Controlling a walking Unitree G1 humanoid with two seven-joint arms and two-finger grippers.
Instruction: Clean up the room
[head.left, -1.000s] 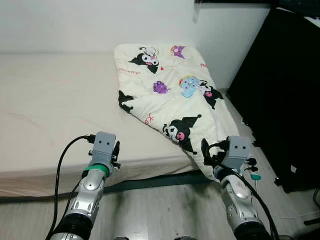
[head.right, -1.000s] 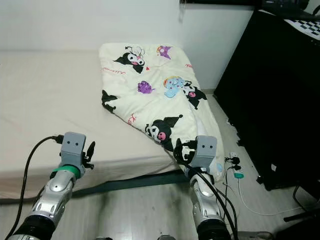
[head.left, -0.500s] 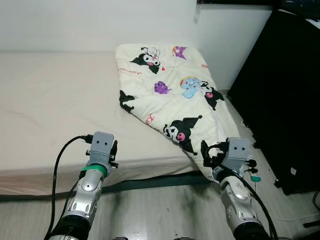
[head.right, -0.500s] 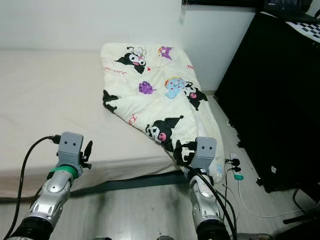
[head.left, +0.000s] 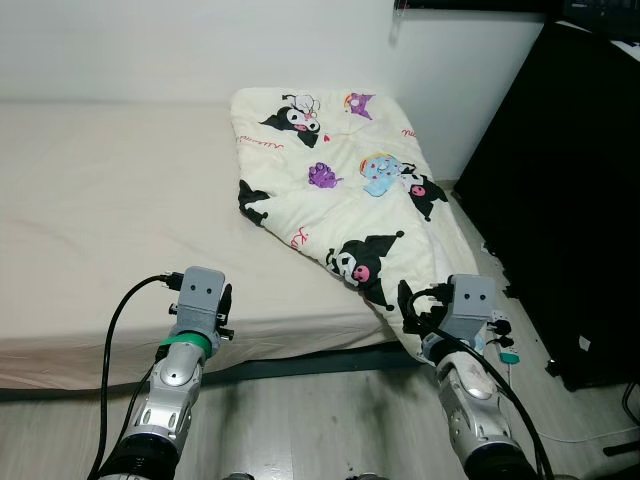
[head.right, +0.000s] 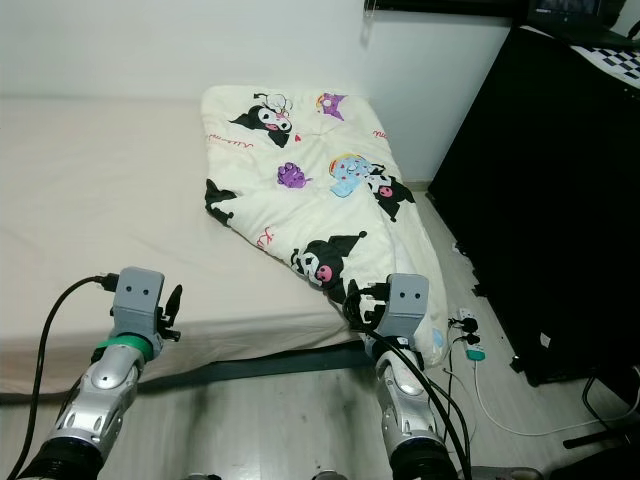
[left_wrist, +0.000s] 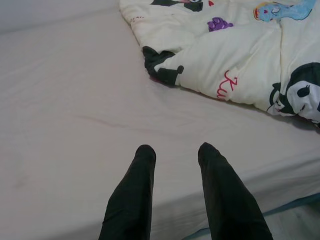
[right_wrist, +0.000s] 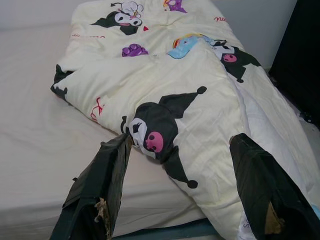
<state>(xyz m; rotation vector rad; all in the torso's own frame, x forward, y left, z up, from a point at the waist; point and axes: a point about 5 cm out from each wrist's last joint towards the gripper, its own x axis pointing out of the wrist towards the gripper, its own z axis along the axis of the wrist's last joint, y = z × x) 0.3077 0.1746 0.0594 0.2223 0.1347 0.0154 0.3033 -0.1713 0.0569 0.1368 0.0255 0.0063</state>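
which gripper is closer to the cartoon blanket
Right. The right gripper sits at the blanket's hanging corner at the bed's edge, fingers spread. The left gripper hovers over bare mattress, well to the blanket's left.

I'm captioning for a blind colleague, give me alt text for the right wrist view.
The right gripper hangs open over a cream cartoon-print blanket bunched on a bed, one corner spilling over the mattress edge.

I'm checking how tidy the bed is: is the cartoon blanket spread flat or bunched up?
Bunched up. The blanket lies folded over itself on the bed's right side, one corner spilling off the edge toward the floor.
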